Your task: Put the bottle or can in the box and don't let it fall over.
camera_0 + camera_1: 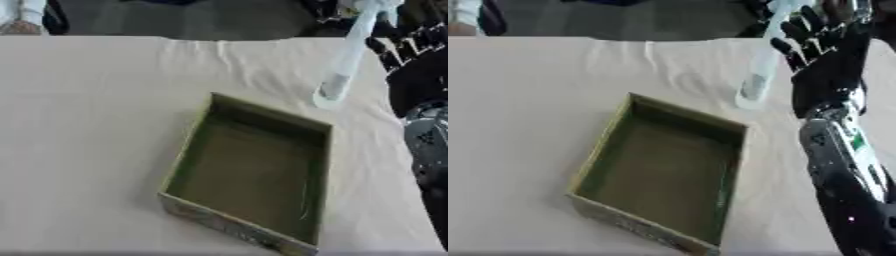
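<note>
A tall clear bottle (761, 60) stands on the table just beyond the far right corner of the box and leans slightly in the picture. The open olive-green cardboard box (262, 114) lies in the middle of the table with nothing inside. My right hand (826, 55) comes in from the right, palm toward the bottle, and its fingers (796, 31) are spread and nearly straight beside the bottle's upper part. I cannot tell whether they touch it. My left hand shows in neither view.
A beige cloth (87, 125) covers the table, wrinkled near the far edge. My black right forearm (846, 165) runs down the right side beside the box. Dark floor lies beyond the far edge, with a white shape (26, 12) at the far left corner.
</note>
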{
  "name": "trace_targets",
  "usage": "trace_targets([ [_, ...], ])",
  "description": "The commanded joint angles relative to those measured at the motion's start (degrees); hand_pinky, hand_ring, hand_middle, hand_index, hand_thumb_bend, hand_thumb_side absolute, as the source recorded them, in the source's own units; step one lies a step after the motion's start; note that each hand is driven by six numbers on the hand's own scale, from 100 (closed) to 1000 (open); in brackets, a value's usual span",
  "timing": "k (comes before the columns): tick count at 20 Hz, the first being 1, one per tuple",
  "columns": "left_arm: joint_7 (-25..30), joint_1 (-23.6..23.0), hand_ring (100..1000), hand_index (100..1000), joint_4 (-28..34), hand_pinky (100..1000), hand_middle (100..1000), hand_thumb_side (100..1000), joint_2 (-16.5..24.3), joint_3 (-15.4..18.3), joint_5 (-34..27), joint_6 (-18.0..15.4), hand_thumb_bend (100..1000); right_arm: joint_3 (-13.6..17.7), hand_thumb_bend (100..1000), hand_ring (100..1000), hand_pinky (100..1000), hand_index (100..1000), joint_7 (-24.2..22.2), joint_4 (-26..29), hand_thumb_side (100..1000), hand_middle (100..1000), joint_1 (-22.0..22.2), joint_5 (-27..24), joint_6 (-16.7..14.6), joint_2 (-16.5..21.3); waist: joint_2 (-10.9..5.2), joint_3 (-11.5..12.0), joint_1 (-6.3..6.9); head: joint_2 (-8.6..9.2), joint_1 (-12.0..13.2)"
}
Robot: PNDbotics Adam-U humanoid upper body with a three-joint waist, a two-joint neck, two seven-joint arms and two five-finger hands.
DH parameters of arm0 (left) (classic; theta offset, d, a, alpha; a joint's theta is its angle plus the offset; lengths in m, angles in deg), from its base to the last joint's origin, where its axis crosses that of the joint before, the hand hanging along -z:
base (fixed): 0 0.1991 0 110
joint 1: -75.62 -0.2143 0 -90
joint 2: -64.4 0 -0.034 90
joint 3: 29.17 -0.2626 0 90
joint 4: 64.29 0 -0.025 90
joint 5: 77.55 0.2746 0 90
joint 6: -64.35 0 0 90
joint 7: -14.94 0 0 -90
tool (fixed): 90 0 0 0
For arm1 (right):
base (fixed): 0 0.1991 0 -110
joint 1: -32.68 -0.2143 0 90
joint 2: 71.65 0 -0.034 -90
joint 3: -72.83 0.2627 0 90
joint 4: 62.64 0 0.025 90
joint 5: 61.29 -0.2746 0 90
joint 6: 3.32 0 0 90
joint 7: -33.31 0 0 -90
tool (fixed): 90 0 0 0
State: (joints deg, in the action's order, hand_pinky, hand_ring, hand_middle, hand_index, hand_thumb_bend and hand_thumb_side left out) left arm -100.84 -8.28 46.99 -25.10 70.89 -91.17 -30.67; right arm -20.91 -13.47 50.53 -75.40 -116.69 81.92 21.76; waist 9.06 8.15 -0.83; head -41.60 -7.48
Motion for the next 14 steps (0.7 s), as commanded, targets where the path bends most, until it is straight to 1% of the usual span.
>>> trace_targets([
  [1, 0.09, 0.59, 916, 822, 1.09, 919, 796, 708, 0.97, 0.26, 0.16, 0.09, 569, -0.16, 313, 398, 162, 996, 3.08, 1.43, 742, 511, -0.55, -5.77, -0.45, 0.57, -0.83, -0.08, 0.21, 0.59, 0.07],
  [2, 0.08, 0.6, 916, 822, 1.09, 919, 796, 708, 0.97, 0.26, 0.17, 0.09, 570, -0.18, 315, 349, 100, 1000, 4.1, 1.43, 790, 444, -0.54, -6.92, -0.49, 0.57, -0.85, -0.09, 0.21, 0.6, 0.07],
  [3, 0.07, 0.6, 916, 822, 1.1, 919, 796, 708, 0.97, 0.27, 0.17, 0.08, 570, -0.15, 322, 294, 100, 1000, 5.11, 1.43, 846, 380, -0.56, -7.8, -0.55, 0.58, -0.85, -0.09, 0.22, 0.62, 0.09],
  [4, 0.07, 0.59, 916, 822, 1.1, 919, 796, 708, 0.97, 0.27, 0.16, 0.08, 570, -0.11, 327, 259, 100, 1000, 6.1, 1.43, 886, 337, -0.58, -8.48, -0.64, 0.58, -0.86, -0.1, 0.22, 0.63, 0.1],
  [6, 0.06, 0.58, 916, 822, 1.09, 919, 796, 708, 0.98, 0.27, 0.15, 0.09, 569, -0.02, 347, 201, 100, 1000, 7.78, 1.43, 939, 275, -0.63, -9.44, -0.84, 0.59, -0.85, -0.12, 0.22, 0.64, 0.11],
  [7, 0.05, 0.58, 916, 822, 1.09, 919, 796, 708, 0.98, 0.27, 0.15, 0.09, 569, 0.01, 347, 201, 100, 1000, 8.28, 1.43, 939, 275, -0.65, -9.68, -0.9, 0.61, -0.85, -0.13, 0.22, 0.64, 0.1],
  [8, 0.05, 0.58, 916, 822, 1.08, 919, 796, 708, 0.99, 0.27, 0.15, 0.1, 569, 0.02, 391, 100, 100, 1000, 8.52, 1.42, 1000, 127, -0.65, -9.86, -0.95, 0.61, -0.85, -0.13, 0.22, 0.64, 0.1],
  [9, 0.06, 0.6, 916, 822, 1.08, 919, 796, 708, 0.98, 0.25, 0.14, 0.1, 569, 0.03, 398, 100, 100, 1000, 8.64, 1.38, 1000, 100, -0.58, -11.02, -1.24, 0.32, -0.83, -0.14, 0.22, 0.67, 0.16],
  [12, 0.1, 0.59, 917, 822, 1.06, 919, 796, 709, 0.97, 0.21, 0.14, 0.14, 568, 0.27, 407, 100, 100, 1000, 8.74, 1.2, 1000, 100, -0.64, -15.62, -3.12, 0.09, -0.77, -0.17, 0.22, 0.63, 0.28],
  [14, 0.11, 0.56, 917, 822, 1.05, 919, 796, 708, 1.0, 0.2, 0.15, 0.15, 569, 0.42, 417, 100, 100, 1000, 8.75, 0.96, 1000, 100, -0.78, -17.73, -4.27, 0.06, -0.75, -0.19, 0.23, 0.6, 0.29],
])
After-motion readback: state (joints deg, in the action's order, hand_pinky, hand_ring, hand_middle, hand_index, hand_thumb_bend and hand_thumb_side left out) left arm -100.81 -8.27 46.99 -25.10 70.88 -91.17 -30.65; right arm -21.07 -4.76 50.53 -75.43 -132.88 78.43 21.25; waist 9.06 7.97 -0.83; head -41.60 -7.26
